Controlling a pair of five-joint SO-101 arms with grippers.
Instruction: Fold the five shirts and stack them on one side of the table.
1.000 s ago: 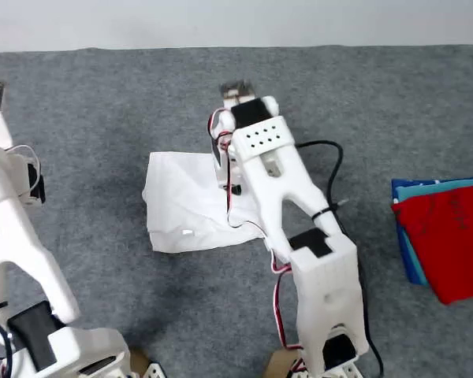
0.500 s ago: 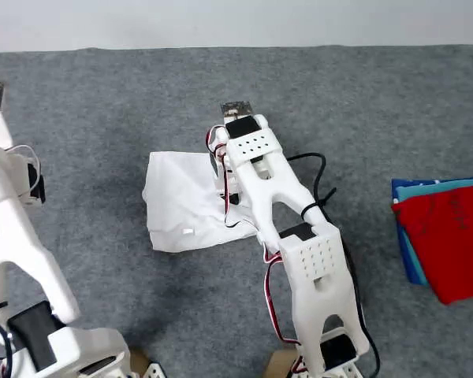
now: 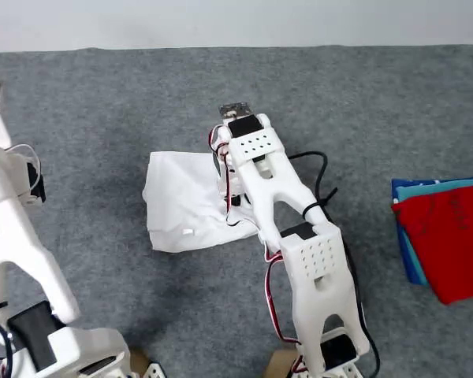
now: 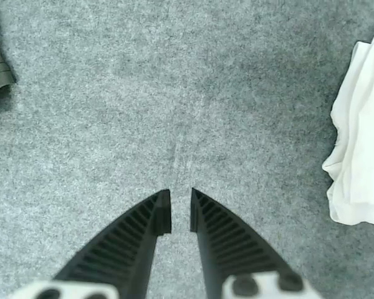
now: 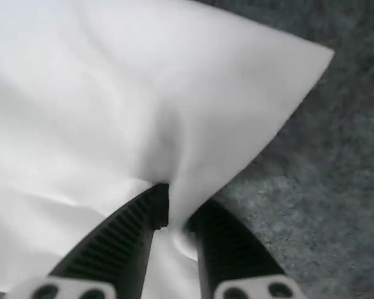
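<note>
The right arm (image 3: 256, 153) has moved its elbow slightly forward and lowered its gripper over the last second, and in the last half-second it has barely shifted. Its wrist sits over the near right edge of the white shirt (image 3: 181, 205). The shirt's outline on the grey table (image 3: 363, 102) looks almost unchanged, so the cloth has not yet been carried over.

In the right wrist view, the right gripper (image 5: 174, 215) is pinched closed on a fold of the white shirt (image 5: 112, 93), with cloth bunching up from between its tips. From above the wrist hides the grasp, so I cannot be sure how much fabric is caught.

The left gripper (image 4: 181, 215) hangs over bare table with its fingers drawn almost together and nothing between them. The shirt's edge (image 4: 361, 137) lies well off to one side of it.

The stack of folded shirts (image 3: 445, 236), red on top of blue, lies at the table's right edge. The white shirt lies mid-table, rumpled and part-folded. This looks like a grip just secured, ready for the next fold or a drag toward the stack.
</note>
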